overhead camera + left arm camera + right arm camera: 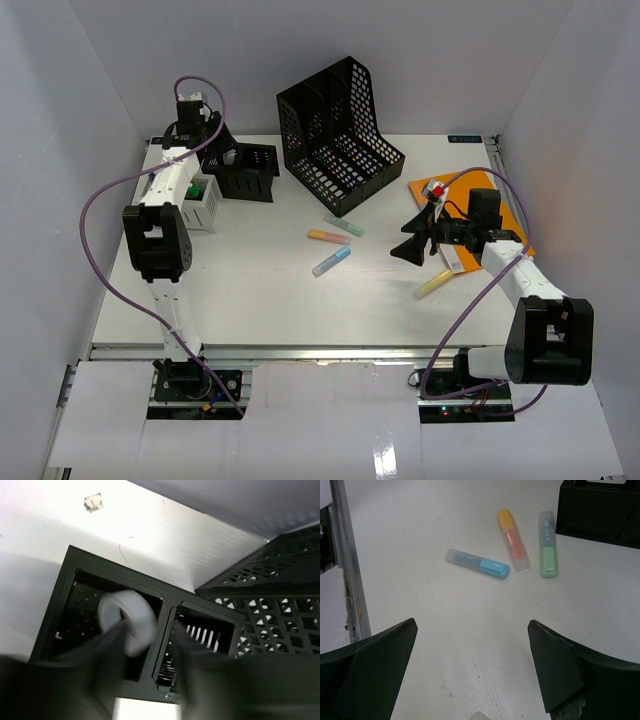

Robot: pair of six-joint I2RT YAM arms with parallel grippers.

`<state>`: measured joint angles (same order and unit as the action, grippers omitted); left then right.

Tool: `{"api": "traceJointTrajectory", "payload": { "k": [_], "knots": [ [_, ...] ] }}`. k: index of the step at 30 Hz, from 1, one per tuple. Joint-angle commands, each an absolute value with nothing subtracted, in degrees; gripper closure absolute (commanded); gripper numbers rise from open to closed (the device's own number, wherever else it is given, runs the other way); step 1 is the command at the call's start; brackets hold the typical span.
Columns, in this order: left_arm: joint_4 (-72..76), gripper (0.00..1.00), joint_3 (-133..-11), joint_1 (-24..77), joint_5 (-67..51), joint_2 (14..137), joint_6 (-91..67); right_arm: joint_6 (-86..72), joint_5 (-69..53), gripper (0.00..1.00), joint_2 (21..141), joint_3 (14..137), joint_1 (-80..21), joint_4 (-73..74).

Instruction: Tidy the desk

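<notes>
Two arms, left arm [168, 187] and right arm [522, 277], are built of white tube-like links joined by chunky black joint blocks [152, 240]. A thin purple cable [84, 214] loops alongside each. Jaws are dark and wedge-shaped.

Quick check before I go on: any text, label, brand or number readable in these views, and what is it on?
Nothing can be read in any view.
Green and clear plastic highlighter: dark print on the clear end, too small to read.
Orange and clear plastic highlighter: faint print on the barrel, blurred.
Small blue label at the far edge of the flat white desk: too small to read.
</notes>
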<state>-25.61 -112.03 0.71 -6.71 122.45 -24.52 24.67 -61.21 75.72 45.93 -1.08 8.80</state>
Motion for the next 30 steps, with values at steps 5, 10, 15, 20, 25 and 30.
{"api": "traceJointTrajectory", "payload": {
  "k": [5, 10, 15, 20, 25, 30],
  "knots": [
    [-25.5, 0.36, -109.2, 0.7, -8.4, 114.9, -23.9, 25.7, -61.7, 0.02, 74.9, 45.6, -0.7, 7.6],
    [-23.1, 0.42, -104.9, 1.1, -13.0, 109.4, -25.5, 25.7, -61.8, 0.02, 74.7, 45.4, 1.0, 7.6],
    [-14.1, 0.58, -89.2, 4.5, -26.3, 96.3, -28.7, 25.7, -61.9, 0.02, 74.5, 45.4, 1.3, 7.6],
    [-11.2, 0.45, -74.1, 12.7, -36.5, 89.1, -25.2, 26.1, -61.8, 0.02, 74.4, 45.4, 1.5, 7.8],
    [-11.5, 0.24, -64.0, 21.8, -37.3, 86.2, -18.4, 26.5, -61.6, 0.02, 74.2, 45.4, 1.7, 8.0],
    [-14.0, 0.19, -62.5, 29.7, -30.5, 90.8, -10.6, 26.7, -61.5, 0.02, 74.2, 45.2, 2.2, 8.0]
  ]
}}
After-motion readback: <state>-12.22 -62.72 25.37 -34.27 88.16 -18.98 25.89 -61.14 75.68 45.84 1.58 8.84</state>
